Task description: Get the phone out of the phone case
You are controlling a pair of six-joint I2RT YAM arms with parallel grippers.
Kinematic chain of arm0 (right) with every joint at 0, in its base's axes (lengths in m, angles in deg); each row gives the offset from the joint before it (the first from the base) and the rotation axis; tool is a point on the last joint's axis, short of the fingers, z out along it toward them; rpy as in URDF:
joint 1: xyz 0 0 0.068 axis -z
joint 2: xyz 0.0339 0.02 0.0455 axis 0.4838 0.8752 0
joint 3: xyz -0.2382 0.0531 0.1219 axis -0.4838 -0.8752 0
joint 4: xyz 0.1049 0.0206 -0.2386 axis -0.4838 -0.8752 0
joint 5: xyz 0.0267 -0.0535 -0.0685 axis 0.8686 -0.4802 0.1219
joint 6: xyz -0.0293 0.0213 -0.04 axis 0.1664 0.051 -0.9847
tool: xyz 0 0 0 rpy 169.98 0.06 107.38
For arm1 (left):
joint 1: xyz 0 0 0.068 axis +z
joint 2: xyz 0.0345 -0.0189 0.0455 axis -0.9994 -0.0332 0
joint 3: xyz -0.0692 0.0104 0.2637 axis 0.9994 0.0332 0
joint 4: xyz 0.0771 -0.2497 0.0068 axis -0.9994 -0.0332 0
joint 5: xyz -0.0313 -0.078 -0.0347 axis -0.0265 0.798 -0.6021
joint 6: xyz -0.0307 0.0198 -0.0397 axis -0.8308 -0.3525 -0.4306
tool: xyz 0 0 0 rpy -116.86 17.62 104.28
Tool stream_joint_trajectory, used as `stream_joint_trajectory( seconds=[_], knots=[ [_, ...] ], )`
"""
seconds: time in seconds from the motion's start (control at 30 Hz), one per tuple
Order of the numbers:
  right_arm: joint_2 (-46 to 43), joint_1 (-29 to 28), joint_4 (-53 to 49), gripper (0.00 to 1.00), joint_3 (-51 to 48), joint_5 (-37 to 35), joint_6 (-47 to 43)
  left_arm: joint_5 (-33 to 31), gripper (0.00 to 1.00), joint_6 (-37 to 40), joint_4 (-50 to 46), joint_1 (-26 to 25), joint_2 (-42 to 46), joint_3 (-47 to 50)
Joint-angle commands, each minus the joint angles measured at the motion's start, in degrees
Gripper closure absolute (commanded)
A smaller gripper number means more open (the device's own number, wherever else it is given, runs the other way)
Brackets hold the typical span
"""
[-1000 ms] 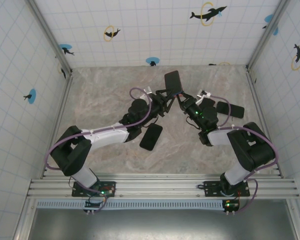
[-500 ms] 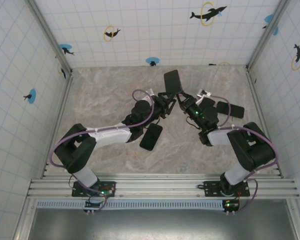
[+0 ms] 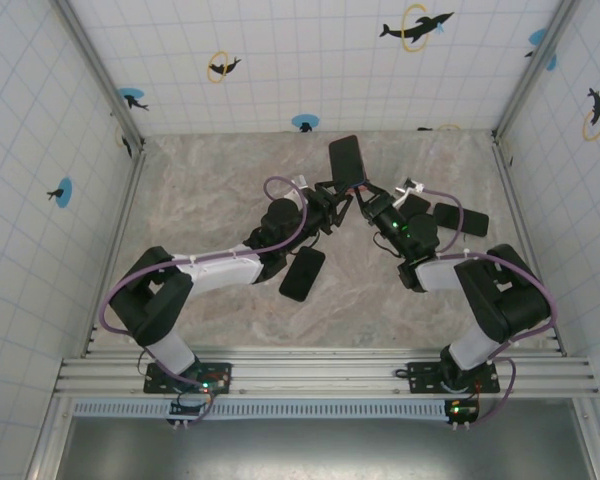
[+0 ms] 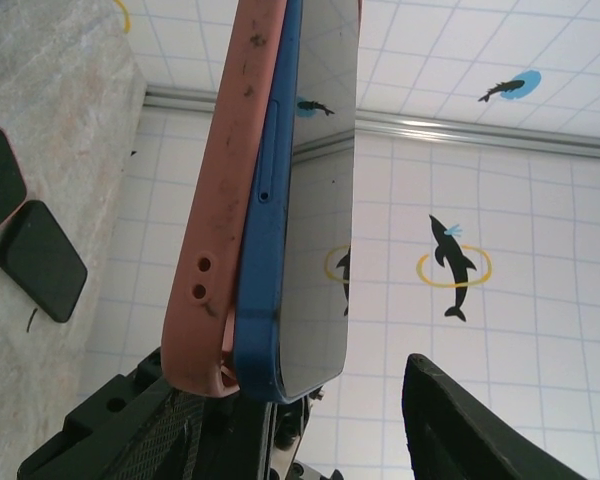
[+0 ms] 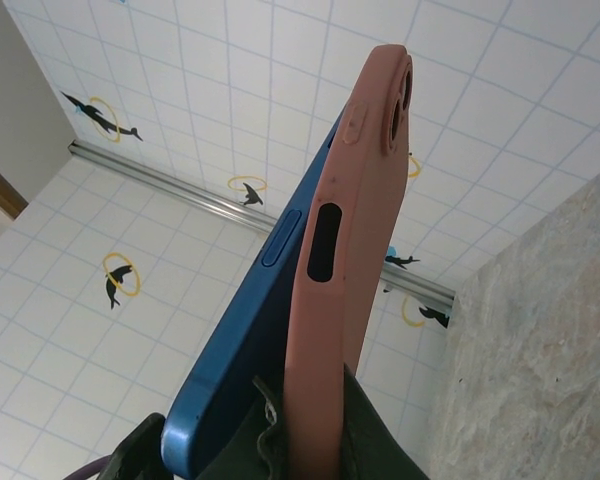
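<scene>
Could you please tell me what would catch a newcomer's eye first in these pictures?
A blue phone, partly peeled out of its salmon phone case, is held up between the two arms. The right gripper is shut on the case, while the left gripper stands open around the phone's lower end. Dolphin stickers dot the tiled walls.

We see a blue phone [image 4: 305, 200] standing nearly upright at centre frame, its glossy screen mirroring the tiled wall [image 4: 540, 230]. A salmon-pink phone case [image 4: 220, 210] lies against its left side, leaving the blue edge exposed. Our left gripper [image 4: 285, 385] straddles the phone's lower end with its fingers [image 4: 470, 430] apart, the lower-right one clear of the screen. At the left edge, two dark phones [image 4: 42, 258] lie on the marble table [image 4: 50, 90].
</scene>
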Motion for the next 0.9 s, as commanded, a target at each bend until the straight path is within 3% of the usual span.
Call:
stream_joint_trajectory(
  seconds=[0.0, 0.17, 0.43, 0.87],
  knots=[
    [0.32, 0.53, 7.0, 0.93, 0.78, -0.27, -0.58, 1.4, 0.45, -1.62, 2.2, -0.44, 0.88, 0.47],
    [0.63, 0.7, 7.48, 0.93, 0.78, -0.47, 0.22, 1.83, 0.46, -1.49, 1.71, -0.62, 1.72, 0.81],
    [0.83, 0.52, 7.87, 0.93, 0.44, 0.0, 0.46, 2.11, 0.56, -1.27, 2.52, -0.56, 1.01, -0.92],
    [0.7, 0.17, 9.53, 0.93, 0.27, 1.14, 1.18, 0.82, 0.57, -1.58, 3.77, 1.18, 0.14, 0.16]
  ],
)
